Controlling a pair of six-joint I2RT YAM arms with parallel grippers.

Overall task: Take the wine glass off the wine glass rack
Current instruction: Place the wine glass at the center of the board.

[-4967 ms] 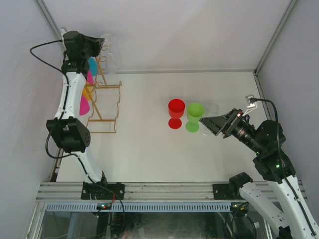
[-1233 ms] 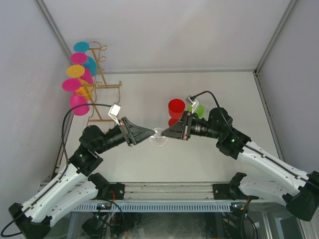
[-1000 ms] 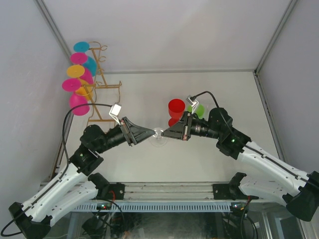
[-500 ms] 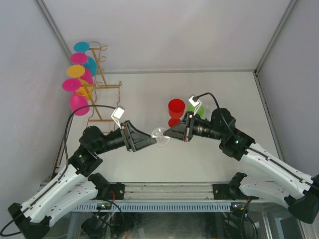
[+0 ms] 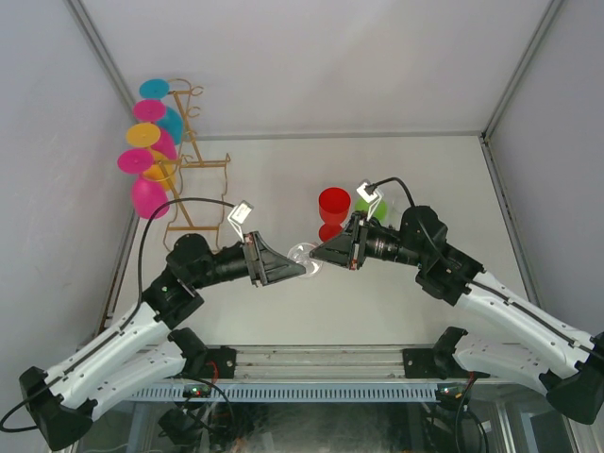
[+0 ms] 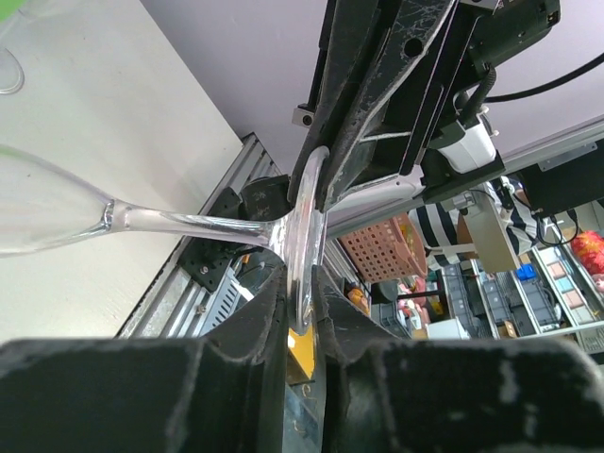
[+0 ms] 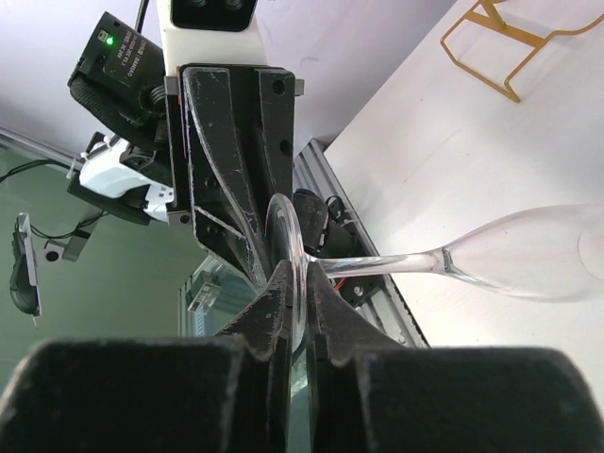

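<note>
A clear wine glass [image 5: 303,253] hangs in the air above the table's middle, between my two grippers. My left gripper [image 5: 298,268] comes in from the left, and its fingers press close on both faces of the glass's round foot [image 6: 304,226]. From the right, my right gripper [image 5: 318,253] is shut on the same foot [image 7: 288,236]. Stem and bowl [image 7: 514,264] hang straight down over the table. The gold wire wine glass rack [image 5: 195,166] stands at the far left, well away from both grippers.
Several coloured glasses, pink [image 5: 135,159], yellow and cyan, hang on the rack. A red cup [image 5: 333,203] stands just behind the right gripper, with a green cup [image 5: 377,205] partly hidden by the arm. White walls close in on both sides.
Half a second ago the left gripper had drawn back with its jaws wider. It has since moved right again and closed in on the foot. The right gripper kept its hold and barely moved.
</note>
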